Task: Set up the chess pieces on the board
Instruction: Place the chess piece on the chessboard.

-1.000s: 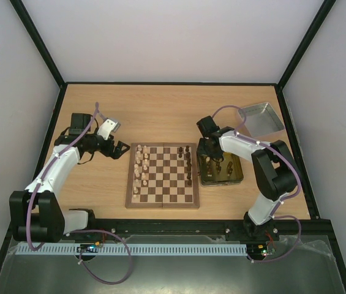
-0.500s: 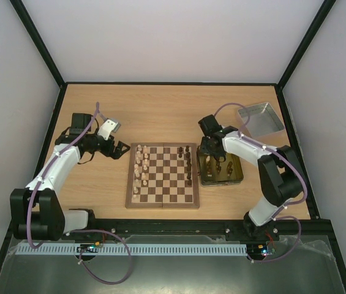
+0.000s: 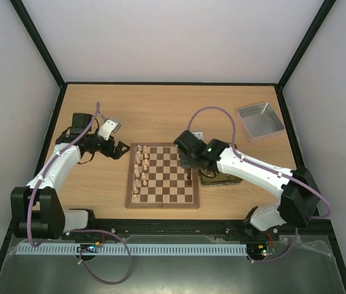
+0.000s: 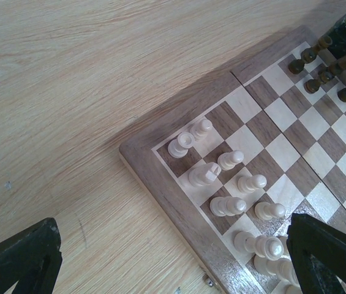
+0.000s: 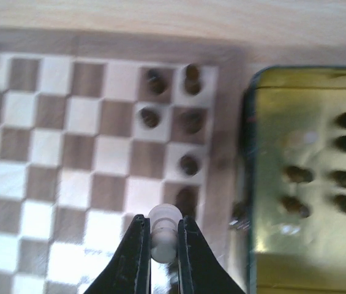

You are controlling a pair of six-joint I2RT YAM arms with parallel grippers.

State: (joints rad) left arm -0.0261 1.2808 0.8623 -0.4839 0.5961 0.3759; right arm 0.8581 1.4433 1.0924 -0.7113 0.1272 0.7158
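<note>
The board lies at the table's middle. Cream chess pieces stand in its two left columns, and they show up close in the left wrist view. Dark pieces stand along its right side. My right gripper hangs over the board's right side, shut on a chess piece that looks pale and blurred in the right wrist view. My left gripper is open and empty, just off the board's far left corner.
A gold tin holding several dark pieces sits against the board's right edge. A silver tray stands at the back right. Bare wooden table lies behind the board.
My right arm has swung left from over the gold tin to over the board's right side, carrying the piece. The left arm has not moved.
</note>
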